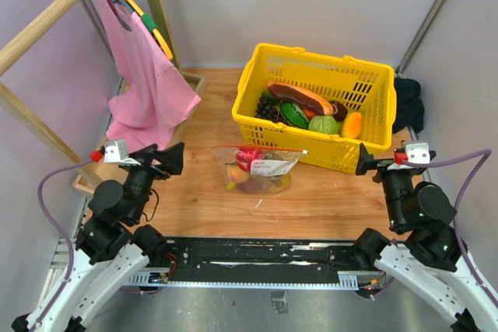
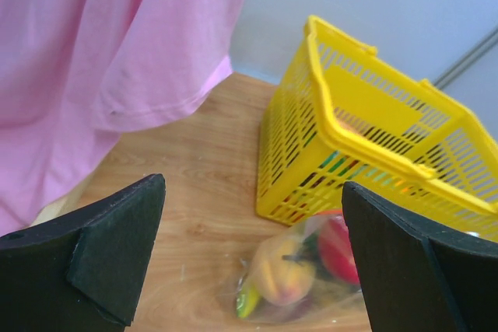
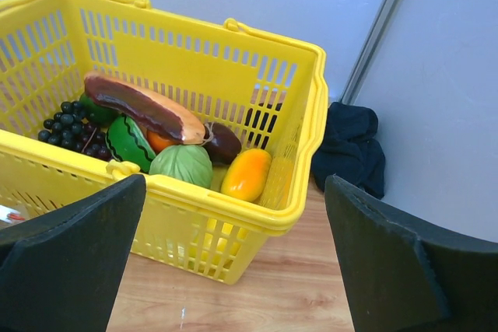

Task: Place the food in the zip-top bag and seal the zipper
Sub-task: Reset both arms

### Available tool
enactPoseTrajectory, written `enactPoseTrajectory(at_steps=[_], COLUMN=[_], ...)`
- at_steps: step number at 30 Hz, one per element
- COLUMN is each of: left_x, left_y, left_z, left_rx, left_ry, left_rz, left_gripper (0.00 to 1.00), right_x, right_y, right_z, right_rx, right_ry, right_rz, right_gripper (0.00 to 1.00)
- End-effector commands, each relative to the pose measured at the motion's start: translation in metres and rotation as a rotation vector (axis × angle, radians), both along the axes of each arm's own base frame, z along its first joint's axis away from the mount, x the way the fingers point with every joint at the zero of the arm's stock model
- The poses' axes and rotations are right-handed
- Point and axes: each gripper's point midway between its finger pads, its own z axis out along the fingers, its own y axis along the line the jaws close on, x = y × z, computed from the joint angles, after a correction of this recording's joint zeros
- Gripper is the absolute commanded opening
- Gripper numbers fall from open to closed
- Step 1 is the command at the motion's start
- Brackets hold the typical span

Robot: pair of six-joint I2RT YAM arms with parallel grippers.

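Yellow basket (image 1: 327, 153) holds bread roll (image 1: 299, 97), grapes (image 1: 268, 108); pink shirt (image 1: 144, 75) hangs left.

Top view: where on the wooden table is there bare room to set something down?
Bare wood runs along the near side of the table, between the zip-top bag and the arms' black rail. A smaller patch lies between the bag and the pink cloth. It is crowded at the back: the yellow basket stands there, the bag close against its front.

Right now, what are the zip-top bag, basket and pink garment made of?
Zip-top bag: thin clear plastic film, glossy; it crinkles and the food shows through. Yellow basket: likely rigid moulded plastic, smooth, with slotted walls. Pink garment: soft woven or knit cloth, matte; it hangs in folds.
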Motion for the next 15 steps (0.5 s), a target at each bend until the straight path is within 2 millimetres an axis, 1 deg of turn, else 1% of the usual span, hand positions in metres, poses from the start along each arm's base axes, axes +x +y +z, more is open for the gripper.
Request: enactPoseTrajectory(at_steps=[1,4,8,15], left_x=[0.008,0.011,0.011,0.011], left_y=[0.013,0.013,0.011,0.011], left_z=[-0.014,-0.025,-0.024,-0.025], left_rx=[0.005,0.022,0.019,0.026], left_ry=[-0.006,0.011,0.001,0.007], left_rz=[0.089,0.099,0.088,0.090], left_gripper=[0.99,0.99,0.99,0.99], right_x=[0.001,0.001,-0.002,-0.002], right_y=[-0.002,0.001,-0.001,0.004], right_z=[0.005,0.002,0.004,0.002], right_rx=[0.006,-0.007,-0.014,-0.041], right_ry=[-0.035,-0.028,-0.042,-0.024], right_rz=[-0.010,0.008,0.017,0.042], right_gripper=[0.98,0.98,0.98,0.98])
